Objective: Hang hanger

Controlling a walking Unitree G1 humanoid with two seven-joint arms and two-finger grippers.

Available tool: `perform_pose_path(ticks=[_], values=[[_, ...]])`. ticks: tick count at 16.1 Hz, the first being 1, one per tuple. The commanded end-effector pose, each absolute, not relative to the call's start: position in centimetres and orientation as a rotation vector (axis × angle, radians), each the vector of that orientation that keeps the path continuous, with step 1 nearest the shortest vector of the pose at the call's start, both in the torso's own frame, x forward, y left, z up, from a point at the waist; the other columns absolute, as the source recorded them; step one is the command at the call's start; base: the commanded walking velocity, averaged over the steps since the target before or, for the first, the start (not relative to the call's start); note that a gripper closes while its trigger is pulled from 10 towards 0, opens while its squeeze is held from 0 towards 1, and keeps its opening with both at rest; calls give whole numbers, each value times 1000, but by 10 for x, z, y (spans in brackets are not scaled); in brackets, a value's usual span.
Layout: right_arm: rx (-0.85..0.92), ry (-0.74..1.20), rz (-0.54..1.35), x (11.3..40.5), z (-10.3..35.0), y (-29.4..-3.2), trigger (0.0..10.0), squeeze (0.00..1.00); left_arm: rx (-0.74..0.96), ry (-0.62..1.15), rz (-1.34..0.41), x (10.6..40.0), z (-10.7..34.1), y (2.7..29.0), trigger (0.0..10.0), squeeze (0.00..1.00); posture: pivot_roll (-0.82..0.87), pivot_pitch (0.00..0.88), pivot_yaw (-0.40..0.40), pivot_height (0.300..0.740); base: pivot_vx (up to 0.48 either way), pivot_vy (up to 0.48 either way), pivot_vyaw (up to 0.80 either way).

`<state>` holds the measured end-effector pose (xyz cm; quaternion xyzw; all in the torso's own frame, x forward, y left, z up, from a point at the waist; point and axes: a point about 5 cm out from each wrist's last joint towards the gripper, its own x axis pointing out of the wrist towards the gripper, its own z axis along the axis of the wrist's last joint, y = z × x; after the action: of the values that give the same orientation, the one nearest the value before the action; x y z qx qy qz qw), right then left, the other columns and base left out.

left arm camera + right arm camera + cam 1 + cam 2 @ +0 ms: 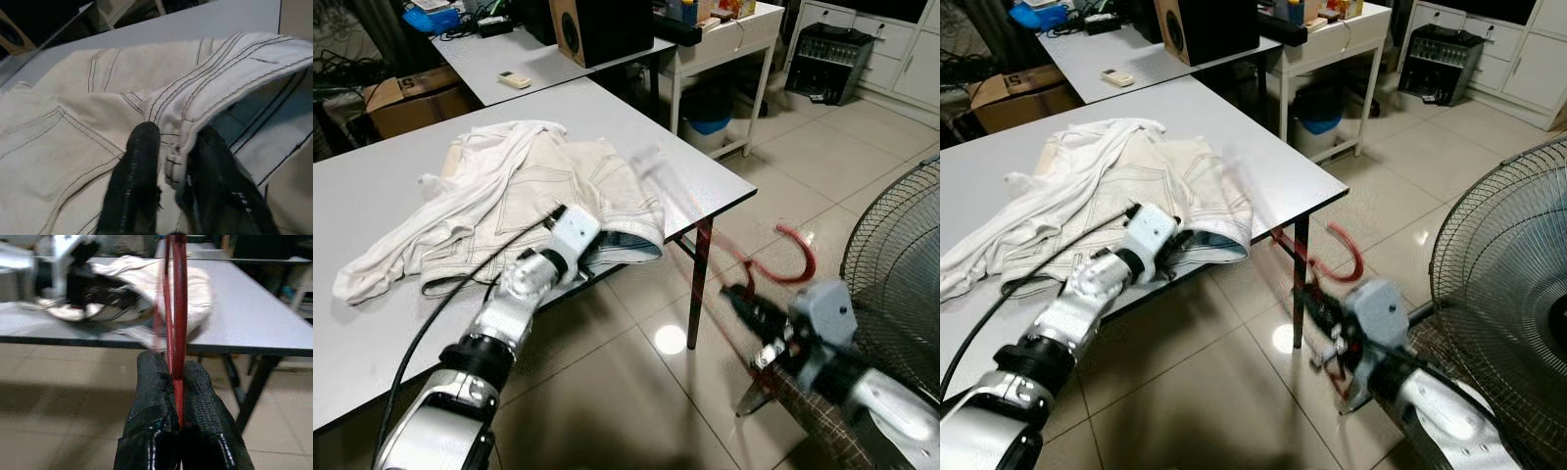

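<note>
left tool [168,147]: arm reaching forward, fingers pinched together | right tool [177,377]: arm extended, fingers clamped together

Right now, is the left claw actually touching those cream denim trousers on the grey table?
Touching. The left wrist view shows the left claw with its two black fingers closed on the stitched waistband of the cream denim trousers, fabric pinched between them.

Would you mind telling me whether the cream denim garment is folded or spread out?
Neither neatly: the cream denim garment lies crumpled on the grey table, its edge pinched by the left hand.
</note>
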<state>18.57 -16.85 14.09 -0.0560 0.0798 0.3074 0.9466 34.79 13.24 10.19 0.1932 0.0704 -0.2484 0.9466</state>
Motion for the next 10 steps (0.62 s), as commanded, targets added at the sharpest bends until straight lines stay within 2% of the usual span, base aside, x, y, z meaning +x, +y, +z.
perform_pose_path(ticks=[1, 3, 5, 6, 7, 10], values=[[-102, 162, 673, 182, 144, -165, 10000, 0, 333, 144, -490, 354, 109, 135, 0, 0, -164, 0, 138, 740, 0, 0, 0], [-99, 188, 710, 174, 144, -168, 10000, 0, 150, 139, -433, 365, 123, 140, 0, 0, -166, 0, 141, 740, 0, 0, 0], [-99, 214, 744, 168, 144, -168, 10000, 0, 39, 100, -380, 378, 144, 151, 0, 0, -167, 0, 143, 740, 0, 0, 0], [-89, 245, 786, 163, 142, -167, 10000, 0, 7, 30, -361, 391, 176, 161, 0, 0, -163, 0, 145, 740, 0, 0, 0], [-89, 253, 792, 162, 141, -166, 10000, 0, 17, 1, -369, 395, 188, 163, 0, 0, -162, 0, 146, 740, 0, 0, 0], [-109, 248, 733, 171, 137, -166, 10000, 0, 39, -209, -391, 410, 280, 178, 0, 0, -151, 0, 147, 740, 0, 0, 0]])
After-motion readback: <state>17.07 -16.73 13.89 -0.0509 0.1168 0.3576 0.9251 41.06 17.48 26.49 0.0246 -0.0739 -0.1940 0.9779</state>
